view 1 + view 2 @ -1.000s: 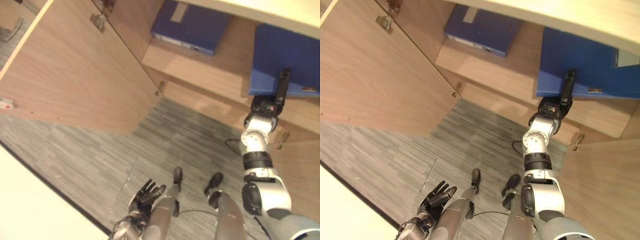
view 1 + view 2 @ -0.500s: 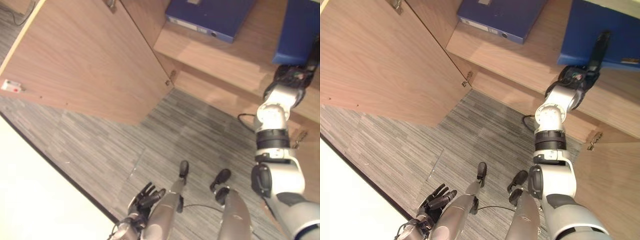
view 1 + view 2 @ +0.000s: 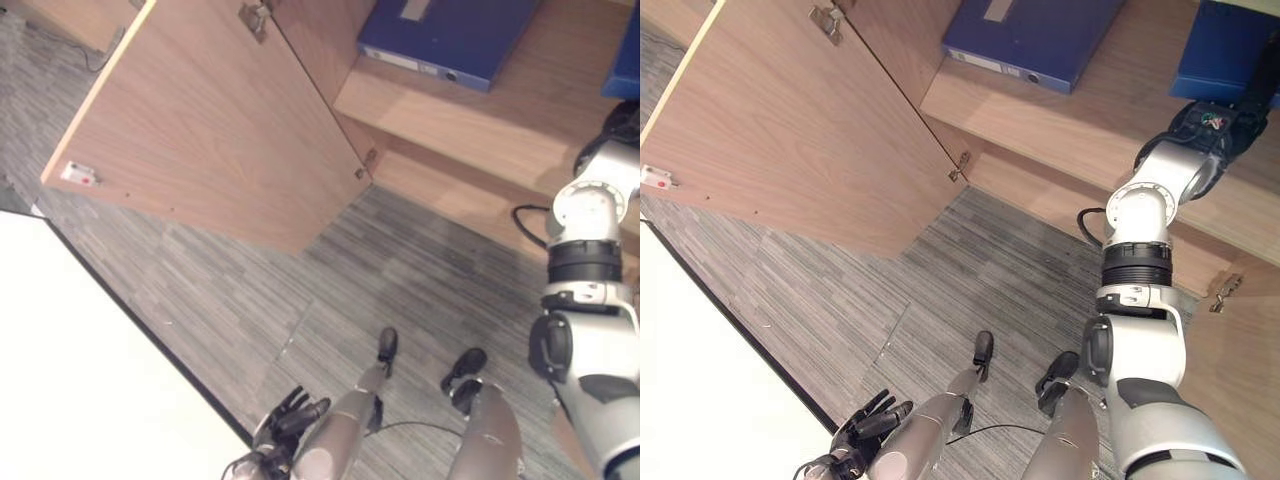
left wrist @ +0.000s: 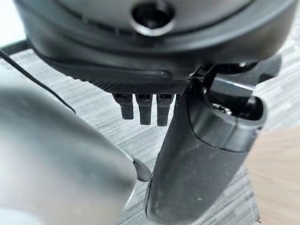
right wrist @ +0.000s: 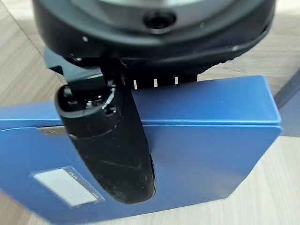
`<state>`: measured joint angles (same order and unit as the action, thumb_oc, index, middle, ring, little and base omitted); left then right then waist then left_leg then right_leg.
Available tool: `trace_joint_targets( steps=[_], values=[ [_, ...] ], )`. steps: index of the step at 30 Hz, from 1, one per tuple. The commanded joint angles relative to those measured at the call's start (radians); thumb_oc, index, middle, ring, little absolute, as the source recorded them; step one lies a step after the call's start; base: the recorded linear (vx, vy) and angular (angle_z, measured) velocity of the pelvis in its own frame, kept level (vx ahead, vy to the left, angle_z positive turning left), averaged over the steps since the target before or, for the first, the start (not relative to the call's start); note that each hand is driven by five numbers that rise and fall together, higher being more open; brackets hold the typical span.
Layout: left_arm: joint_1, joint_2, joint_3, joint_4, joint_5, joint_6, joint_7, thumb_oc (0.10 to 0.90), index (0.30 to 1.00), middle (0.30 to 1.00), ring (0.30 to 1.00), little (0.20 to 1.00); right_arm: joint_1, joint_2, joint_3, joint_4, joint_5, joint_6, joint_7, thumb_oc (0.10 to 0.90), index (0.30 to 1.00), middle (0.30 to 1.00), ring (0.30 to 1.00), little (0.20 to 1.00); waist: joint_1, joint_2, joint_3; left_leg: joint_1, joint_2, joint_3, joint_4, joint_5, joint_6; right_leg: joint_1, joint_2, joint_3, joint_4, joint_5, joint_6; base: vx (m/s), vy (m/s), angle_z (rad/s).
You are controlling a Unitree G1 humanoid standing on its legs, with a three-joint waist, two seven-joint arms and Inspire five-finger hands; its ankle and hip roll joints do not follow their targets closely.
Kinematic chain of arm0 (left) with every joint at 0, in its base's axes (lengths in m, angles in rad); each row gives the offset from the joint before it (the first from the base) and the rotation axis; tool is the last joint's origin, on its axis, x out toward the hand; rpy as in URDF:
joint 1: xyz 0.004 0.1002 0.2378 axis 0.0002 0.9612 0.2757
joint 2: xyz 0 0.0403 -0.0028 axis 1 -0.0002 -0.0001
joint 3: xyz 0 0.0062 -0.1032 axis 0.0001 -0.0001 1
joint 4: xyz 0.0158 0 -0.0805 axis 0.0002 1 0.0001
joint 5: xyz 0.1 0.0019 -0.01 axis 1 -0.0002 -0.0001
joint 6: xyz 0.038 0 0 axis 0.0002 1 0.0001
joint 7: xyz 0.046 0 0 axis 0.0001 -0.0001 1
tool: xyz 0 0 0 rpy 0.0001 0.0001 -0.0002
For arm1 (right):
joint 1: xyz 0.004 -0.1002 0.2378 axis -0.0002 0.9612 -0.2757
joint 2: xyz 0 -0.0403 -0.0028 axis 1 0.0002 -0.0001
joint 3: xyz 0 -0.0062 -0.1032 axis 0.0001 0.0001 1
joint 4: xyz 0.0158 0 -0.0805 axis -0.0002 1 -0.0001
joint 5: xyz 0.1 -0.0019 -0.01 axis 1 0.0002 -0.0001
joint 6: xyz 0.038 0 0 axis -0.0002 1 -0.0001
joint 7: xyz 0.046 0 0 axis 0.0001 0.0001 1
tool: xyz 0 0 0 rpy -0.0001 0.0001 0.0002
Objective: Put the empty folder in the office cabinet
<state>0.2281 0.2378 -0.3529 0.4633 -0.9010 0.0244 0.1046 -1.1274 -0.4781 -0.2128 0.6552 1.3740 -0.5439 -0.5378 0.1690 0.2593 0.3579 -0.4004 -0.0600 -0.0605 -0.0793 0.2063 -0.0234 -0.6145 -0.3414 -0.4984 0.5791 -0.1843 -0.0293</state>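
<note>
A blue folder [image 5: 211, 140] lies on the lower cabinet shelf [image 3: 1070, 120] at the upper right, partly cut off by the view's edge [image 3: 1225, 45]. My right hand [image 3: 1215, 115] is stretched up to it. The thumb [image 5: 112, 145] lies flat across the folder's top face, and the fingers are hidden behind the folder, so the hand pinches it. My left hand [image 3: 288, 418] hangs low over the floor with relaxed, spread fingers and holds nothing.
A second blue folder [image 3: 445, 35] lies flat on the same shelf further left. The open left cabinet door [image 3: 220, 130] juts out over the grey carpet. Part of the right door [image 3: 1240, 350] is at the lower right, and a white surface [image 3: 80, 380] at the lower left.
The whole picture has shifted as the camera moved. My right hand stays on the blue folder at the shelf. The left hand has moved sideways.
</note>
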Motion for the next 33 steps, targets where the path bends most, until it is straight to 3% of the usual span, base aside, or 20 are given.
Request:
trace_joint_targets(
  steps=[1, 4, 15, 16, 17, 18, 20, 33],
  values=[
    [0.062, 0.074, -0.070, -0.016, -0.049, -0.008, 0.019, 0.800, 0.900, 0.900, 0.900, 0.900, -0.187, -0.153, 0.143, -0.002, -0.087, 0.050, 0.057, 0.800, 0.900, 0.900, 0.900, 0.900, 0.025, 0.009, -0.054, 0.159, 0.037, 0.041, -0.008, -0.186, -0.052, 0.111, 0.054, 0.053, -0.226, 0.121, 0.169, 0.00, 0.000, 0.00],
    [0.064, 0.071, -0.073, -0.022, -0.053, -0.001, 0.016, 0.800, 0.900, 0.900, 0.900, 0.900, -0.190, -0.165, 0.160, 0.087, -0.086, 0.116, 0.062, 0.800, 0.900, 0.900, 0.900, 0.900, 0.020, 0.012, -0.049, 0.159, 0.037, 0.046, -0.008, -0.188, -0.050, 0.102, 0.054, 0.061, -0.218, 0.120, 0.167, 0.00, 0.003, -0.03],
    [0.076, 0.060, -0.087, -0.037, -0.052, 0.010, -0.010, 0.800, 0.900, 0.900, 0.900, 0.900, -0.140, -0.181, 0.154, 0.272, -0.028, 0.237, 0.154, 0.800, 0.900, 0.900, 0.900, 0.900, 0.010, 0.040, -0.041, 0.161, 0.025, 0.053, -0.008, -0.193, -0.039, 0.079, 0.042, 0.079, -0.200, 0.127, 0.174, 0.00, 0.014, -0.03],
    [0.077, 0.059, -0.086, -0.035, -0.055, 0.013, -0.016, 0.800, 0.900, 0.900, 0.900, 0.900, -0.131, -0.184, 0.165, 0.290, -0.032, 0.259, 0.165, 0.800, 0.900, 0.900, 0.900, 0.900, 0.009, 0.039, -0.041, 0.164, 0.024, 0.054, -0.008, -0.195, -0.037, 0.080, 0.042, 0.081, -0.199, 0.128, 0.174, 0.00, 0.000, 0.00],
    [0.077, 0.060, -0.083, -0.026, -0.052, 0.021, -0.030, 0.800, 0.900, 0.900, 0.900, 0.900, -0.120, -0.199, 0.198, 0.348, -0.053, 0.326, 0.202, 0.800, 0.900, 0.900, 0.900, 0.900, 0.007, 0.038, -0.043, 0.169, 0.023, 0.056, -0.008, -0.197, -0.035, 0.080, 0.039, 0.084, -0.196, 0.131, 0.174, 0.00, 0.000, 0.00],
    [0.078, 0.058, -0.083, -0.025, -0.052, 0.021, -0.032, 0.800, 0.900, 0.900, 0.900, 0.900, -0.125, -0.204, 0.201, 0.357, -0.052, 0.331, 0.210, 0.800, 0.900, 0.900, 0.900, 0.900, 0.007, 0.039, -0.043, 0.170, 0.023, 0.057, -0.008, -0.197, -0.035, 0.080, 0.039, 0.085, -0.195, 0.131, 0.174, 0.00, 0.000, 0.00],
    [0.078, 0.064, -0.077, -0.023, -0.041, 0.028, -0.055, 0.800, 0.900, 0.900, 0.900, 0.900, -0.112, -0.215, 0.250, 0.397, -0.086, 0.403, 0.265, 0.800, 0.900, 0.900, 0.900, 0.900, 0.005, 0.035, -0.045, 0.176, 0.021, 0.057, -0.008, -0.200, -0.031, 0.082, 0.037, 0.086, -0.194, 0.134, 0.175, 0.00, 0.000, 0.00],
    [0.103, 0.066, -0.070, 0.014, -0.018, 0.034, -0.100, 0.800, 0.900, 0.900, 0.900, 0.900, -0.102, -0.243, 0.330, 0.288, -0.060, 0.383, 0.413, 0.800, 0.900, 0.900, 0.900, 0.900, -0.001, 0.028, -0.056, 0.202, 0.016, 0.056, -0.008, -0.213, -0.024, 0.089, 0.021, 0.091, -0.180, 0.143, 0.183, 0.00, 0.000, 0.00]
  ],
)
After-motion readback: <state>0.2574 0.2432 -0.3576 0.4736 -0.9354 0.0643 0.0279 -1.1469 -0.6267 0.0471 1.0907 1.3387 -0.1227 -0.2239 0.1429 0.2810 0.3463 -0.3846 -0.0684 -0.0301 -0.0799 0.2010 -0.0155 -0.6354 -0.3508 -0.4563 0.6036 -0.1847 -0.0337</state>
